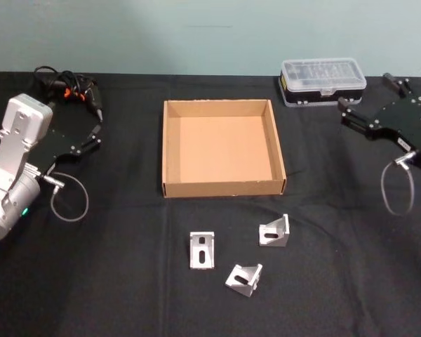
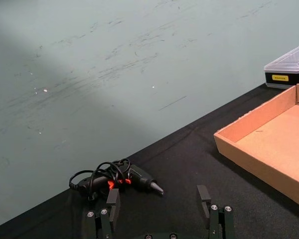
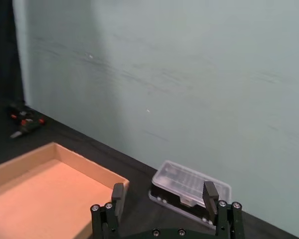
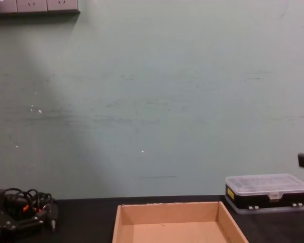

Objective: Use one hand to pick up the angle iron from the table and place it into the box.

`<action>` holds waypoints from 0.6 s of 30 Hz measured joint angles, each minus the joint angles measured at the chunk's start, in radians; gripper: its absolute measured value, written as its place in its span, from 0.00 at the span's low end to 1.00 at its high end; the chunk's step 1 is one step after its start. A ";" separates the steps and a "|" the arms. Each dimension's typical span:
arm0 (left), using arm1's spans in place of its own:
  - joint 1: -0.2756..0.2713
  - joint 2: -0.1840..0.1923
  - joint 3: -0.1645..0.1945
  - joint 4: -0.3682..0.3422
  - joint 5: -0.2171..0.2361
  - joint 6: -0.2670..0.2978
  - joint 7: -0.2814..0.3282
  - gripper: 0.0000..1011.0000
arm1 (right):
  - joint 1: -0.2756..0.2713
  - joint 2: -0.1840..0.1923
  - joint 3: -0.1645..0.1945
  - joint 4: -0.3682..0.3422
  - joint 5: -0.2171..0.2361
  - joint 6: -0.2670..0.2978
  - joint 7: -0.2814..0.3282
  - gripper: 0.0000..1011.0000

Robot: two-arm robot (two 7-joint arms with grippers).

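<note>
Three silver angle irons lie on the black table (image 1: pixel 112 281) in front of the box: one on the left (image 1: pixel 201 250), one on the right (image 1: pixel 274 231) and one nearest me (image 1: pixel 243 278). The tan cardboard box (image 1: pixel 224 187) stands at the table's middle with nothing in it. My left gripper (image 1: pixel 95 119) hovers open left of the box, far from the angle irons. Its fingers (image 2: pixel 204 196) stand apart in the left wrist view. My right gripper (image 1: pixel 368 104) hovers open right of the box, and its fingers (image 3: pixel 118 193) hold nothing.
A black plastic case with a clear lid (image 1: pixel 323 81) sits at the back right, just ahead of my right gripper. A black hot glue gun with a coiled cable (image 1: pixel 74 88) lies at the back left by my left gripper. A pale wall closes off the table's far edge.
</note>
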 joint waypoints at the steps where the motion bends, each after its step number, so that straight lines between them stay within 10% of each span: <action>1: 0.000 0.000 0.000 0.000 0.000 0.000 0.000 0.99 | -0.002 0.007 0.007 -0.009 0.010 0.005 0.012 0.99; 10: 0.000 0.000 0.000 0.000 0.000 0.000 0.000 0.99 | -0.003 0.091 0.045 -0.082 0.122 0.075 0.226 0.99; 18: 0.000 0.000 0.000 0.000 0.000 0.000 0.000 0.99 | 0.040 0.160 0.007 -0.078 0.150 0.120 0.456 0.99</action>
